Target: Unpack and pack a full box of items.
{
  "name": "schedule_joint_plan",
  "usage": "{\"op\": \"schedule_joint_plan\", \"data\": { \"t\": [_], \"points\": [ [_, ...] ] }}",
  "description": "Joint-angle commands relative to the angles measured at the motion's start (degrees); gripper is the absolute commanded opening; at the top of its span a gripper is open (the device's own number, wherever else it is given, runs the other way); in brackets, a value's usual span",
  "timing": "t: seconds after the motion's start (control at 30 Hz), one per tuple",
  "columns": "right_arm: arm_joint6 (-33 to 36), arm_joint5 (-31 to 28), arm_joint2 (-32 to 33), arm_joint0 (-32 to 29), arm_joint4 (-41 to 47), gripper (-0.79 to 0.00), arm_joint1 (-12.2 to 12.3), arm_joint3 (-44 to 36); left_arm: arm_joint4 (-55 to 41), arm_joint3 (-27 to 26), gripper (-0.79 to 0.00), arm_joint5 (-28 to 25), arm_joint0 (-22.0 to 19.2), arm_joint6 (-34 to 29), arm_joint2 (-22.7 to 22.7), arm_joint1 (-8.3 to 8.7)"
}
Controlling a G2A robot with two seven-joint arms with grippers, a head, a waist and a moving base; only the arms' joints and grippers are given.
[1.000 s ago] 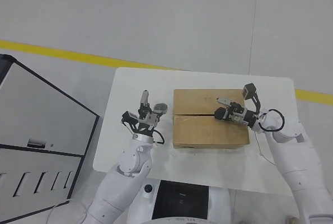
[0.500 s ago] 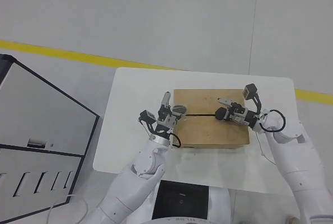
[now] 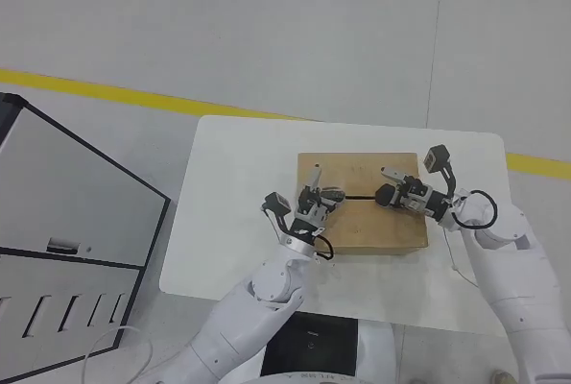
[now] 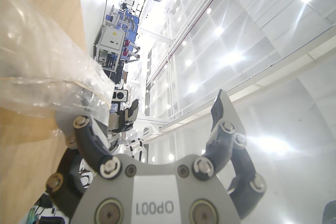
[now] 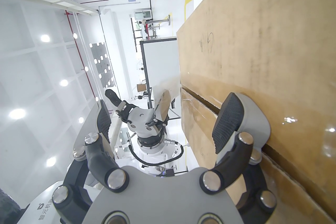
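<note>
I see a closed brown cardboard box lying on the white rectangular surface, its top flaps meeting at a seam. My left gripper is spread wide at one end of the seam, with one finger against a crumpled strip of clear tape. My right gripper is also spread, with one finger resting on the box top beside the seam.

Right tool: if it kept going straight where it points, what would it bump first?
Probably the left tool. The right tool points along the top of the box, and the left tool sits straight ahead near the seam's other end. Height is unclear.
</note>
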Motion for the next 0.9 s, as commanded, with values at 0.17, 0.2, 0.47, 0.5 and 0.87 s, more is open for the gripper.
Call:
{"op": "schedule_joint_plan", "data": {
  "t": [0.17,0.2,0.47,0.5,0.87],
  "points": [
    [-0.34,0.14,1.54,-1.13,-0.07,0.0,0.5,-0.33,-0.76,3.78,0.0,-1.04,-2.14,-0.26,1.55,-1.31],
    [-0.47,0.19,1.79,-1.34,-0.04,0.0,0.57,-0.37,-0.99,4.34,0.0,-1.03,-2.46,-0.47,1.87,-1.52],
    [-0.91,0.31,3.42,-2.98,0.24,0.0,1.08,-1.47,-1.12,7.52,0.0,-1.11,-4.21,-1.61,3.93,-2.98],
    [-0.98,0.36,3.54,-3.13,0.31,0.0,1.12,-1.61,-1.02,7.78,0.0,-1.15,-4.36,-1.68,3.88,-3.09],
    [-1.09,0.41,3.75,-3.44,1.06,0.0,1.36,-1.65,3.83,7.81,0.0,-2.29,-3.69,0.65,1.53,-3.45]
  ]
}}
